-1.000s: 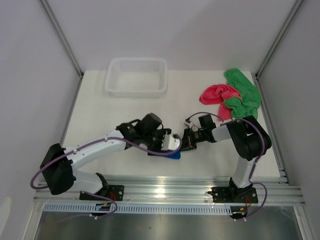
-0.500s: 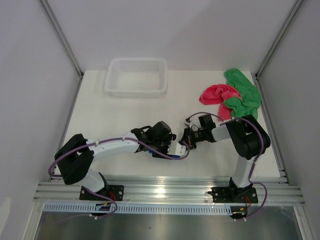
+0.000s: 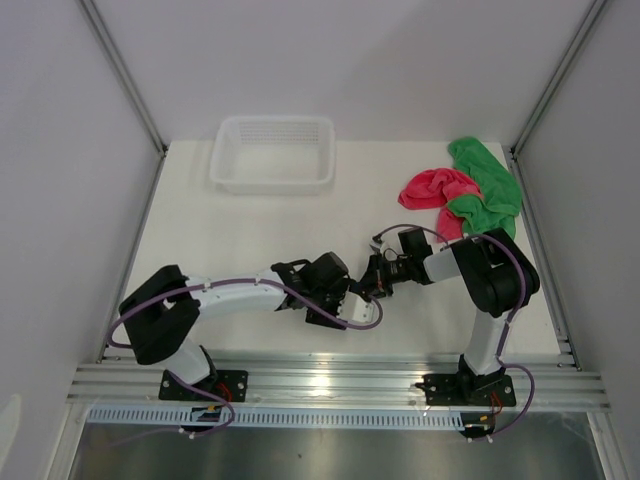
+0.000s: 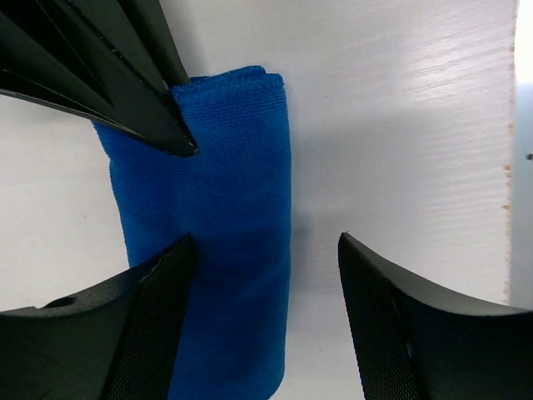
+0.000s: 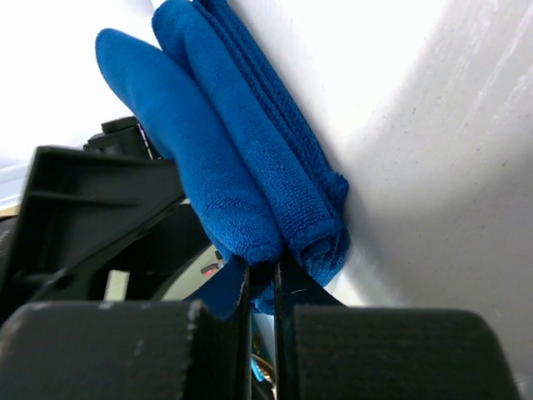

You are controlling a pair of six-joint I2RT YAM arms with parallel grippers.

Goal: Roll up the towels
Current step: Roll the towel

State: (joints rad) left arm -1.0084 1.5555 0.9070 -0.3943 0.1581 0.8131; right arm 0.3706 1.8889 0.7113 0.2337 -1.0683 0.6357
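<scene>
Step in hand: rolling the blue towel (image 4: 225,208). The right hand (image 5: 262,287) clamps its end. The left hand (image 4: 266,246), jaws apart, sits over it. Next: close on the roll.

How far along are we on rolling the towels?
Done: no towel looks finished. In hand: the blue towel lies as a folded or partly rolled strip. The right end effector is shut on one end of it, and the left end effector stands open over it. Left: the pink-red towel and green towel lie crumpled and overlapping at the far right.
</scene>
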